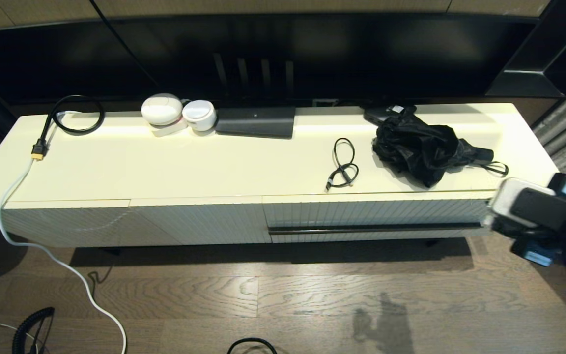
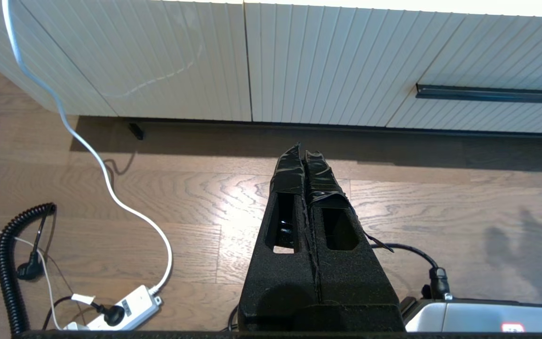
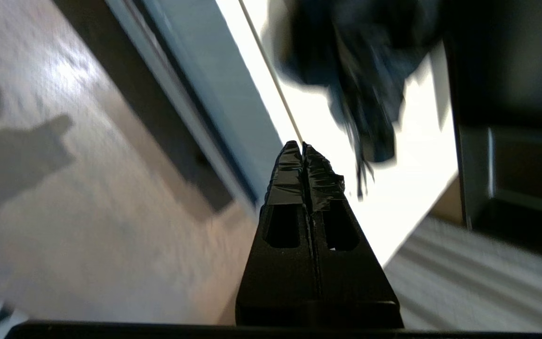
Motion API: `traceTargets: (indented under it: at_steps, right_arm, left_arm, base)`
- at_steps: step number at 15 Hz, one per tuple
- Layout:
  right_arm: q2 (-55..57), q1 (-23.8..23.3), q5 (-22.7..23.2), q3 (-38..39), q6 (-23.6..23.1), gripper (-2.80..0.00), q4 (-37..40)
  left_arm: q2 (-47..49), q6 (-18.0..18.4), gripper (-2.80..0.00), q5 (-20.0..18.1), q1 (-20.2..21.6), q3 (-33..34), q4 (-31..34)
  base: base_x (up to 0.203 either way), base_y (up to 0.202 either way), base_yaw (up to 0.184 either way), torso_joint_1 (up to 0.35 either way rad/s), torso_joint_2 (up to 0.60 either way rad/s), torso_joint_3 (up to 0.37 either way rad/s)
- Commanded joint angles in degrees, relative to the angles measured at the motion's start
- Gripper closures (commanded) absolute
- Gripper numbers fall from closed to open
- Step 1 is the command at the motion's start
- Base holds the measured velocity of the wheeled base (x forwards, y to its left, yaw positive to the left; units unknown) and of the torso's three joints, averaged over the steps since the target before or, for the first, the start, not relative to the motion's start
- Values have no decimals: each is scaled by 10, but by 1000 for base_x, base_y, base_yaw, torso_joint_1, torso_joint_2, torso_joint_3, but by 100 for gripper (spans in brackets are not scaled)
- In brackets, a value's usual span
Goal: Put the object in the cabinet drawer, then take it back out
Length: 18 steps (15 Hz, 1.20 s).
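Observation:
The cabinet drawer [image 1: 376, 212] is shut; its ribbed cream front carries a long black bar handle [image 1: 376, 229], also seen in the left wrist view [image 2: 492, 94]. On the cabinet top above it lies a crumpled black umbrella [image 1: 420, 145], blurred in the right wrist view [image 3: 360, 70]. My right arm [image 1: 533, 211] is at the drawer's right end, level with the cabinet's front edge. Its gripper [image 3: 303, 146] is shut and holds nothing. My left gripper [image 2: 303, 153] is shut and empty, high over the floor before the handle-less panels.
A small black cable [image 1: 343, 164] lies left of the umbrella. Further back sit a black box [image 1: 256, 122], two white round devices [image 1: 162, 109] and a looped black lead [image 1: 74, 115]. A white cord [image 1: 42, 248] trails to a power strip [image 2: 125, 310].

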Motion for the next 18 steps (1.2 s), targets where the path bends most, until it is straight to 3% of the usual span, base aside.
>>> traceTargets:
  at_steps: [1, 4, 8, 11, 13, 16, 18]
  right_arm:
    - [-191, -46, 0, -19, 27, 0, 196]
    - [-316, -110, -5, -75, 175, 0, 401]
    - [-477, -130, -9, -42, 303, 0, 547]
    - [-563, -140, -8, 50, 416, 0, 575]
    - [-603, -138, -7, 114, 459, 0, 555]
    - [-658, -130, 6, 173, 498, 0, 527]
    - [-699, -128, 46, 199, 516, 0, 496]
  left_arm:
    - [0, 0, 0, 0, 1, 0, 0]
    - [0, 0, 0, 0, 1, 0, 0]
    - [0, 0, 0, 0, 1, 0, 0]
    - [0, 0, 0, 0, 0, 0, 0]
    - [0, 0, 0, 0, 0, 0, 0]
    - [0, 0, 0, 0, 1, 0, 0]
    - [0, 0, 0, 0, 1, 0, 0]
  base:
    - [0, 0, 0, 0, 0, 0]
    - [0, 0, 0, 0, 0, 0]
    - [0, 0, 0, 0, 0, 0]
    - [0, 0, 0, 0, 0, 0]
    - [0, 0, 0, 0, 0, 0]
    - [0, 0, 0, 0, 0, 0]
    - [0, 0, 0, 0, 0, 0]
